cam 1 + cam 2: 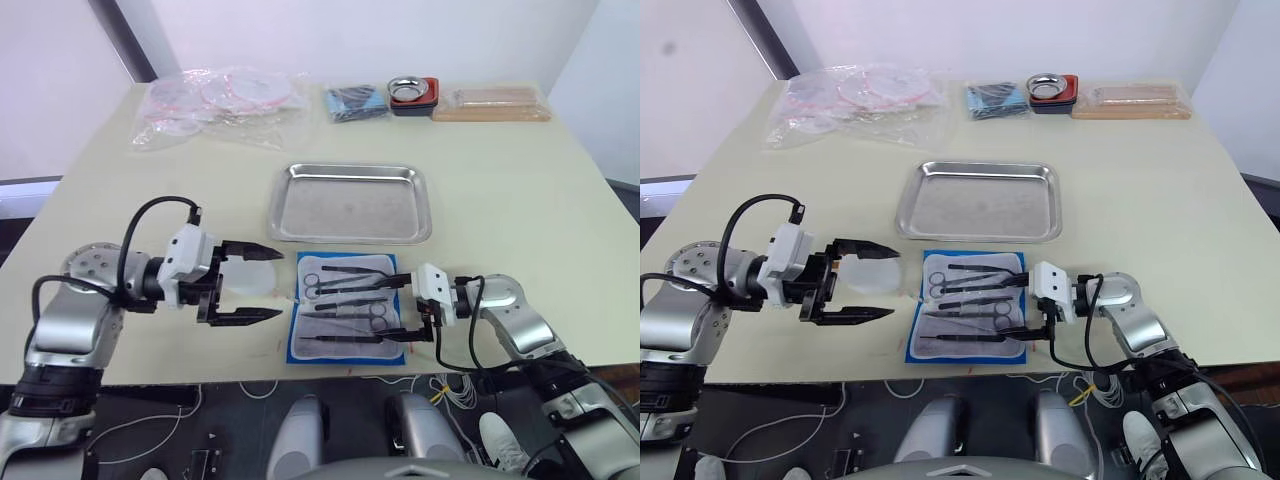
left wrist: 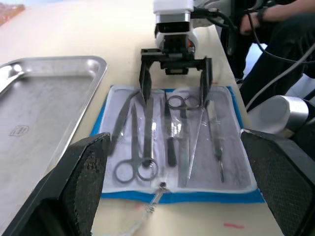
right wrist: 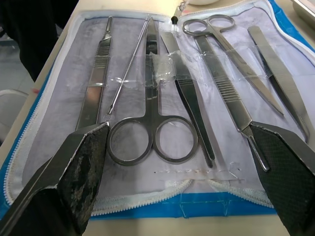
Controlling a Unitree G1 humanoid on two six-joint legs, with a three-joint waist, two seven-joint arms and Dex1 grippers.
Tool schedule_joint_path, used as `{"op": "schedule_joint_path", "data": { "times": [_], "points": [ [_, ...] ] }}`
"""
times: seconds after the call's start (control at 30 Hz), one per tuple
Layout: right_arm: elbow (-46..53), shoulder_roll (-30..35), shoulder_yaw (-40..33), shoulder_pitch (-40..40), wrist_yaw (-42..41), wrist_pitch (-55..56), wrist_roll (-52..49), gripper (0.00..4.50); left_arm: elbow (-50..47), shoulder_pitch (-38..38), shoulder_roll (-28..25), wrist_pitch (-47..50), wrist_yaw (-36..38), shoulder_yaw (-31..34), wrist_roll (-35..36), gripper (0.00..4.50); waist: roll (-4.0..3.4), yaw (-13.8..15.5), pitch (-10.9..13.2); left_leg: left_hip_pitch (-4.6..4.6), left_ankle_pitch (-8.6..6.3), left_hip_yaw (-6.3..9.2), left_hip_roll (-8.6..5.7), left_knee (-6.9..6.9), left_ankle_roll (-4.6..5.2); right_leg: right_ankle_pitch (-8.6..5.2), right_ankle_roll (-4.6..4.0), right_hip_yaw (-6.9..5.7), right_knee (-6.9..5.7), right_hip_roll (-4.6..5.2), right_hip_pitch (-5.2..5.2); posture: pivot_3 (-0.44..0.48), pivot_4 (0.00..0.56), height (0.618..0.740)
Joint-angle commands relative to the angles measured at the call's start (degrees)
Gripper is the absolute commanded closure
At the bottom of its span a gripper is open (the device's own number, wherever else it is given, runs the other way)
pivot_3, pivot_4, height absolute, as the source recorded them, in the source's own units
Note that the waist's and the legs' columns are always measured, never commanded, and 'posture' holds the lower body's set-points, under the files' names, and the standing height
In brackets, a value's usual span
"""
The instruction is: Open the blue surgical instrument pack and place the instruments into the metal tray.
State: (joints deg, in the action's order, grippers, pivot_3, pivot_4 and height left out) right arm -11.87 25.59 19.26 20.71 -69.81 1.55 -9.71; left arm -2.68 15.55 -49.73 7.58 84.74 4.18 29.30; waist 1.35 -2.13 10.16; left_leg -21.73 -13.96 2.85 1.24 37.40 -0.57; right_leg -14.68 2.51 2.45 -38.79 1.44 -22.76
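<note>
Instruments point(image 3: 162, 103) lie side by side on opened blue pack's point(image 1: 345, 305) pale lining.

Pale cream table point(image 1: 520, 190) spanning the view, white wall at twelve o'clock, dark diagonal post at eleven, grey floor with loose white cables at six

left claw point(image 1: 246, 283) spread wide, right claw point(image 1: 405, 305) likewise parted, both arms low, facing inward

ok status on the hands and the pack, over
Both hands open, left hand beside the pack, right hand at its edge. Blue pack unzipped flat, instruments inside. Metal tray empty, nothing blocking.
</note>
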Motion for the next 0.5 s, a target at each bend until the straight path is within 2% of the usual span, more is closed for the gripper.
{"op": "schedule_joint_path", "data": {
  "times": [0.03, 0.27, 0.37, 0.4, 0.43, 0.5],
  "points": [
    [-3.7, 0.6, 2.8, -1.8, 0.4, -1.8, 3.7, 0.00, 4.0, 4.6, 2.1, -2.1, -0.6, -2.1, -2.6, 0.03, 0.04, 0.0, 0.0, 0.00, 0.00, 0.01, 0.01, 0.00, 0.00, 0.00, 0.00, 0.00, -0.01, -0.02, 0.00, 0.000, 0.150, 0.740],
    [-4.7, 0.5, 2.9, -1.6, 0.9, -1.3, 3.9, 0.00, 13.7, 10.8, 5.1, -6.8, 0.4, -7.5, -9.3, 0.03, 0.10, -0.1, -0.1, 0.00, 0.00, -0.01, 0.01, 0.00, 0.00, 0.03, -0.01, 0.04, -0.01, -0.05, 0.00, 0.000, 0.150, 0.740],
    [-5.2, 0.2, 3.0, -1.4, 1.1, -1.1, 3.9, 0.00, 17.3, 13.0, 6.7, -7.4, 1.8, -8.8, -10.0, 0.91, 0.11, -0.2, -0.1, 0.00, 0.00, -0.01, 0.01, 0.01, 0.00, 0.03, -0.01, 0.03, -0.02, -0.06, 0.00, 0.000, 0.150, 0.740],
    [-5.4, 0.1, 3.1, -1.3, 1.2, -1.0, 4.0, 0.00, 18.5, 13.6, 7.1, -8.0, 2.4, -9.4, -10.5, 1.40, 0.11, -0.2, -0.1, 0.00, 0.00, -0.01, 0.01, 0.01, 0.00, 0.03, -0.01, 0.04, -0.02, -0.06, 0.00, 0.000, 0.150, 0.740],
    [-5.6, -0.1, 3.1, -1.2, 1.3, -0.9, 4.0, 0.00, 19.8, 14.2, 7.6, -8.8, 2.7, -9.9, -11.1, 1.72, 0.12, -0.2, -0.1, 0.00, 0.00, -0.01, 0.02, 0.01, 0.00, 0.03, -0.01, 0.03, -0.02, -0.06, 0.00, 0.000, 0.150, 0.740],
    [-6.0, -0.4, 3.1, -1.1, 1.5, -0.7, 4.1, 0.00, 22.4, 15.4, 8.4, -10.6, 2.7, -10.8, -12.6, 2.78, 0.14, -0.2, -0.1, 0.01, 0.00, 0.02, 0.04, 0.01, 0.00, 0.03, -0.02, 0.02, -0.03, -0.10, 0.00, 0.000, 0.150, 0.740]
  ]
}}
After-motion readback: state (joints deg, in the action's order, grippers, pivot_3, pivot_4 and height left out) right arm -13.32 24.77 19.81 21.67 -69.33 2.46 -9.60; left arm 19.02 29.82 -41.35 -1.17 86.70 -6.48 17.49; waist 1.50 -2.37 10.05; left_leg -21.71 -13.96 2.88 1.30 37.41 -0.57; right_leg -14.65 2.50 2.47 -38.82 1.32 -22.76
